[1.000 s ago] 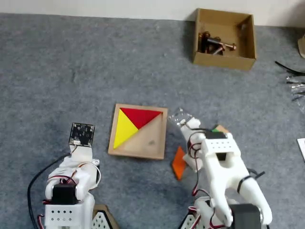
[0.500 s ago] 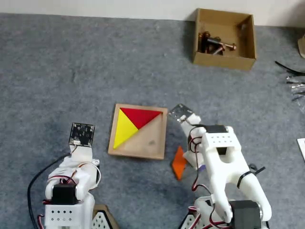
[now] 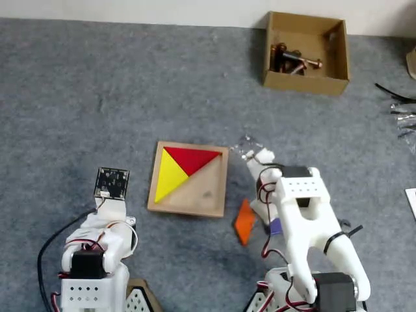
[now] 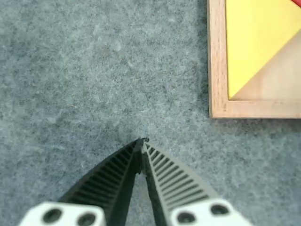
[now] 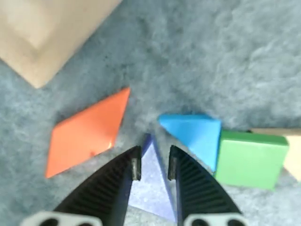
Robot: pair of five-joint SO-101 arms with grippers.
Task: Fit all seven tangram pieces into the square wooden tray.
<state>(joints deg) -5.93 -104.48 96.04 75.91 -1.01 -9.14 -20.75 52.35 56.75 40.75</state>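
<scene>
The square wooden tray (image 3: 218, 188) lies at the table's middle and holds a red triangle (image 3: 192, 159) and a yellow triangle (image 3: 169, 175). To its right lie an orange parallelogram (image 3: 244, 221) and a purple triangle (image 3: 275, 227), partly under the right arm (image 3: 296, 195). My right gripper (image 5: 154, 168) stands narrowly open just over the purple triangle (image 5: 151, 181), its tip between the fingers. A blue triangle (image 5: 195, 134), a green square (image 5: 251, 157) and a tan piece (image 5: 294, 155) lie beside it. My left gripper (image 4: 142, 141) is shut and empty over carpet, left of the tray's corner (image 4: 216, 110).
A cardboard box (image 3: 305, 81) with metal and wooden parts stands at the back right. Cables and clutter (image 3: 400, 107) lie at the right edge. Grey carpet covers the table, with open room at the back left.
The right arm has swung down and slightly back over the loose pieces; it now hides the green piece in the high view, and the purple triangle shows. The left arm has kept still.
</scene>
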